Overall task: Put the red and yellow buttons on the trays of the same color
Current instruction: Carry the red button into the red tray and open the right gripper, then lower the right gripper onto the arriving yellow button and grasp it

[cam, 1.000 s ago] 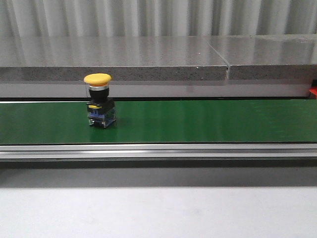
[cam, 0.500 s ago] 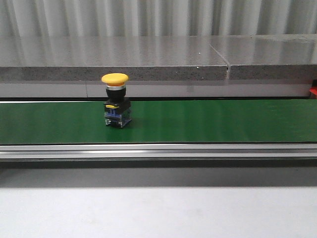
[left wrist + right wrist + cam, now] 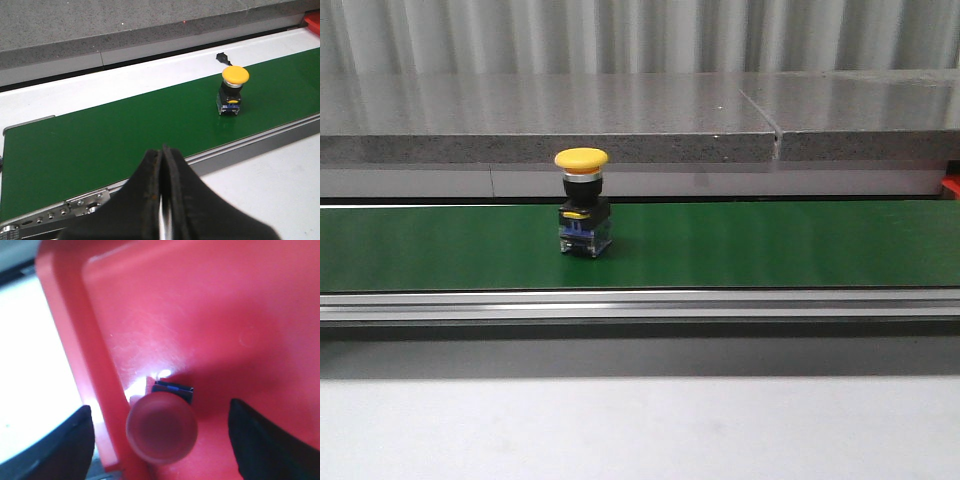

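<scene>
My left jaws are pressed together; my right jaws are spread over a red button (image 3: 161, 427) in the red tray (image 3: 200, 315).

Showing no readable text, labels, brands, numbers or signs anywhere in the front or either wrist view.

left gripper (image 3: 164, 200) black, tapered; right gripper (image 3: 160, 440) fingers dark, rounded.

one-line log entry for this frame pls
yellow button: upright on green belt, ungrasped | red button: in red tray | left end effector: shut, empty | right end effector: open over red tray
</scene>
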